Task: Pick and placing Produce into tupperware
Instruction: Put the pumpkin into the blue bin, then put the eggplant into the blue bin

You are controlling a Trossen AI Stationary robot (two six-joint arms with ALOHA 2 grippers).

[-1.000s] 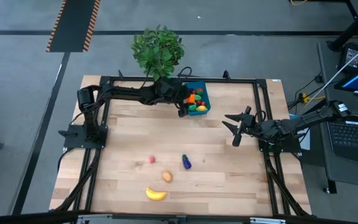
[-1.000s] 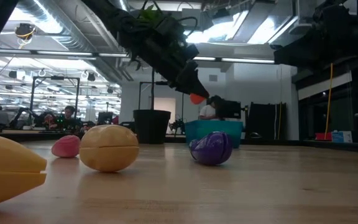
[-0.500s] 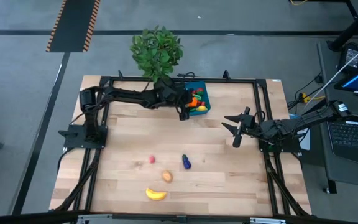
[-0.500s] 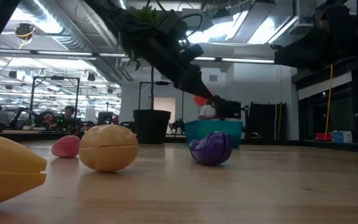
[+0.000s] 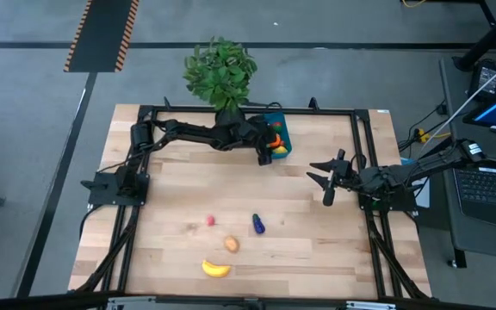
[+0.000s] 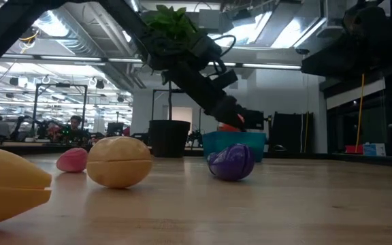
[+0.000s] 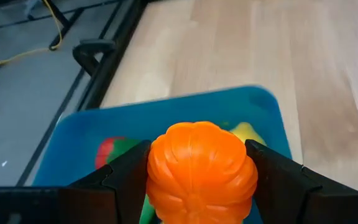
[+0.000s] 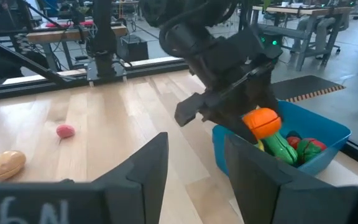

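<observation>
I see my left tool [image 7: 201, 186] clamped on the pumpkin [image 7: 202, 169], held over the blue tupperware [image 7: 79, 140], which sits at the worktop's [image 5: 317, 250] far edge beside the potted plant [image 5: 220, 71]. My right tool [image 5: 321, 178] waits near the right edge, fingers parted, holding nothing. Banana [image 5: 216, 269], potato [image 5: 231, 244], eggplant [image 5: 257, 225] and a pink fruit [image 5: 211, 221] lie loose nearer the front.
</observation>
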